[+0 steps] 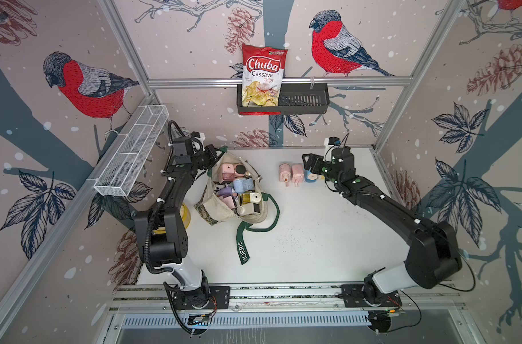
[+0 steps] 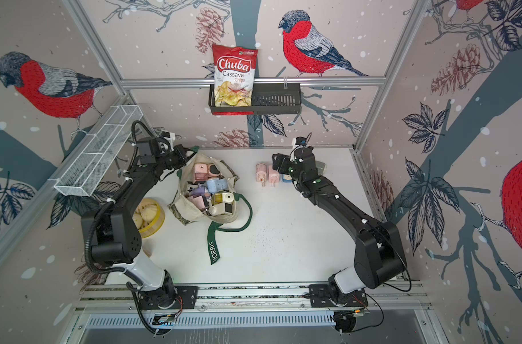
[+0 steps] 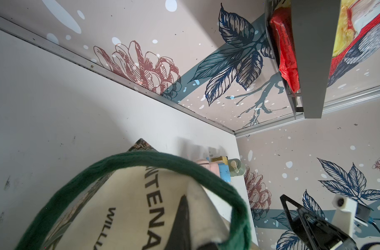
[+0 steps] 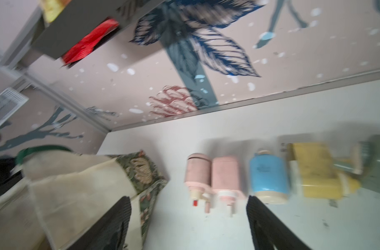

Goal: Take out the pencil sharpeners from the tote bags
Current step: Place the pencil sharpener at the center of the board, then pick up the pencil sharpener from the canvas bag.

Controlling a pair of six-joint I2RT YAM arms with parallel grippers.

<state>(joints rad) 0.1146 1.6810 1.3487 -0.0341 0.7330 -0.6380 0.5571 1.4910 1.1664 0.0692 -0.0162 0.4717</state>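
Both top views show the tote bag (image 1: pixel 221 208) left of centre, mouth up, long axis far-to-near, pencil sharpeners (image 1: pixel 242 185) heaped inside. I have the left gripper (image 1: pixel 217 155) pinched on its far rim. Right gripper (image 4: pixel 188 199) gapes over the far-right sharpener row (image 1: pixel 297 174), cranks pointing near.

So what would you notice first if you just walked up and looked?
Probably the cream canvas tote bag on the white table, stuffed with pastel plastic pencil sharpeners and held at its edge by the shut left gripper. Then the red-and-white chips bag in the black basket on the back wall, and the big red-breasted birds painted on the walls.
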